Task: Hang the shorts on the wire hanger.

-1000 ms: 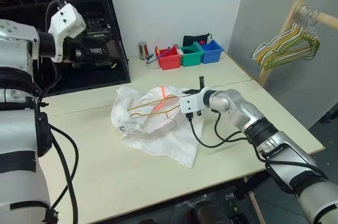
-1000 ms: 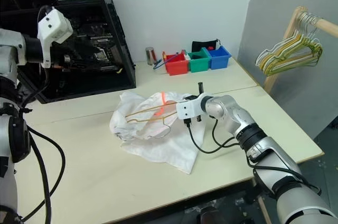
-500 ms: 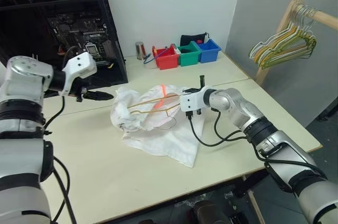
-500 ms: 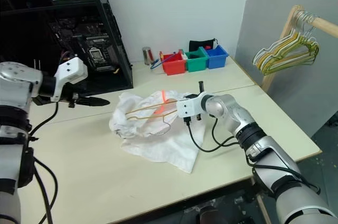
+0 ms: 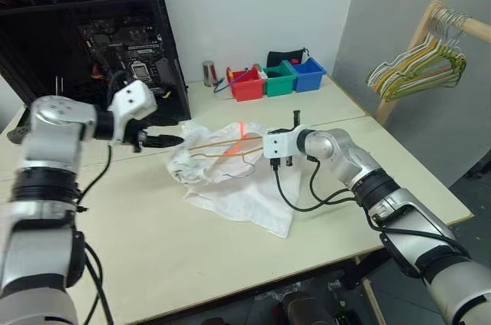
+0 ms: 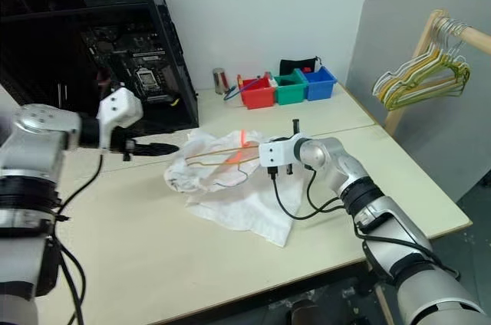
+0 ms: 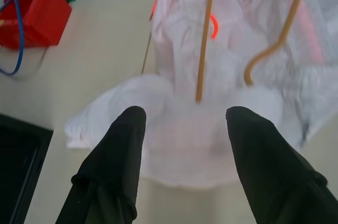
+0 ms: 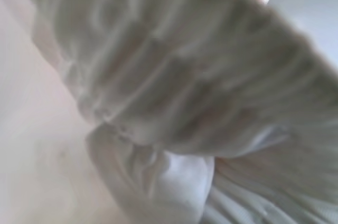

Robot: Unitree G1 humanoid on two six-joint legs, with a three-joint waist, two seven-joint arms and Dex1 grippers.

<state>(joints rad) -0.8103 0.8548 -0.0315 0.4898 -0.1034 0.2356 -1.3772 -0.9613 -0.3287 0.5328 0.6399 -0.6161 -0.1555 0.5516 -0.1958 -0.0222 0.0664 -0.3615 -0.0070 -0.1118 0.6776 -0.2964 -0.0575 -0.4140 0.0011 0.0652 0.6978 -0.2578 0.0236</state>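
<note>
A: How do the jaws of the left gripper (image 7: pixel 182 123) stand?

B: Parted, with a clear gap between the 2 black fingers (image 7: pixel 119 150) and nothing held between them. Seen from the head, the gripper hangs just off the left edge of the shorts (image 5: pixel 230 179), close to the cloth; whether a tip grazes it I cannot tell.

A: And what sits ahead of that gap?

B: In the left wrist view, the rumpled white edge of the shorts lies right in front of the fingertips, and beyond it 2 runs of the wire hanger (image 5: pixel 219 145) cross the fabric, one ending in a small curve. A thin orange-red cord shows at the far end of the garment.

A: The right gripper (image 5: pixel 265 150)?

B: Its jaws are shut. It sits at the right side of the bundle, at the hanger's end, pressed against the cloth. Its wrist camera looks straight into folds of white fabric, so I cannot tell whether it grips wire, cloth, or both.

A: Where do the shorts lie overall?

B: Bunched on the pale desk (image 5: pixel 192 264), between the 2 grippers, with a loose flap spreading toward the near edge. The hanger lies across the upper part of the heap, tan against white, its long bar running from the left side toward the right gripper.
</note>
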